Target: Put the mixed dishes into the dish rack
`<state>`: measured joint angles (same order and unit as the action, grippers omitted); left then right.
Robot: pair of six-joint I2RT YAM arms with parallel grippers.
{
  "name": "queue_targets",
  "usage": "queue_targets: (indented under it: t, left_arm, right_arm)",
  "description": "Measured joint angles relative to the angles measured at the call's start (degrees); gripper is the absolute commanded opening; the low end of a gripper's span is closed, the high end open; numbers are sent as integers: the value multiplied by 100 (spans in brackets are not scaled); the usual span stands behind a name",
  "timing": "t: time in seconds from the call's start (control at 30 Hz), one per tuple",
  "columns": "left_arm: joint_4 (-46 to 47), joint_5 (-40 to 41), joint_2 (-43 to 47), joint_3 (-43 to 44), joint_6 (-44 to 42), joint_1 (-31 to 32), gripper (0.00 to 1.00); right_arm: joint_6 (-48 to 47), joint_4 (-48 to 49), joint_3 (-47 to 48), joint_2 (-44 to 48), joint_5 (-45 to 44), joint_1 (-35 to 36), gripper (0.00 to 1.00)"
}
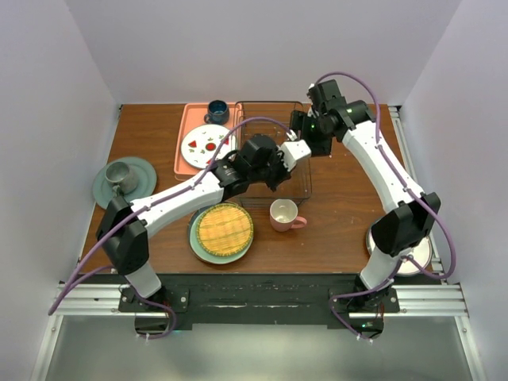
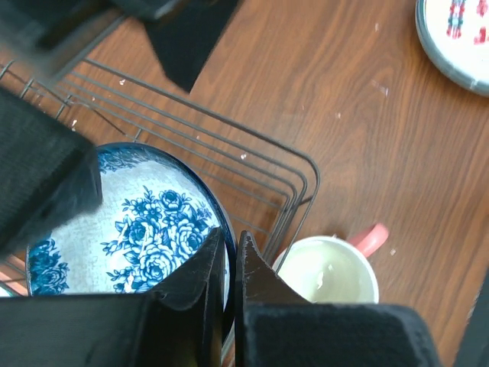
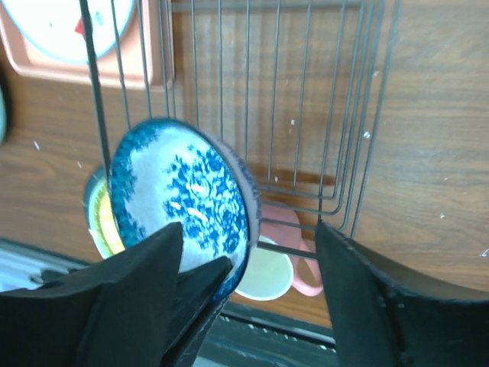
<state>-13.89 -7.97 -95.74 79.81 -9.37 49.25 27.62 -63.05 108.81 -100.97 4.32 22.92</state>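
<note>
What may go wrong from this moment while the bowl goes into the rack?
The left gripper holds the bowl only by its rim between shut jaws, so it may pivot or slip onto the dish rack wires. The right gripper, jaws open, hangs close by; the arms might collide.

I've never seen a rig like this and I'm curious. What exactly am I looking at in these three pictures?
These are two robot arms bolted at the edge of a table, each ending in a two-finger gripper. One picture looks down from above; the other two come from cameras on the wrists. The left gripper is shut on the rim of a blue-and-white floral bowl, holding it at the near corner of the wire dish rack. The right gripper hovers open over the rack. On the table lie a pink mug, a yellow woven-look plate, and a pink tray carrying a red-marked white plate and a dark mug.
</note>
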Motion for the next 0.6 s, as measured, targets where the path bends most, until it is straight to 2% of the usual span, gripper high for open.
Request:
queue_targets:
  t: [0.17,0.27,0.43,0.6]
  left_arm:
    - [549,125,247,-105,1049,-101,0]
    - [1128,-55,435,-330,1947,-393,0]
    - [2201,-745,348,-649,3576,-1202,0]
    - [3504,-1587,-363,-671,5084,-1545,0]
  right_arm:
    - [424,249,-44,476,-389,-243,75]
    - [658,566,-472,1095,-584,-588,75]
    - [839,833,-798,1766,-793,-955,75]
    - [850,999,-962,1818,-785,-925,75]
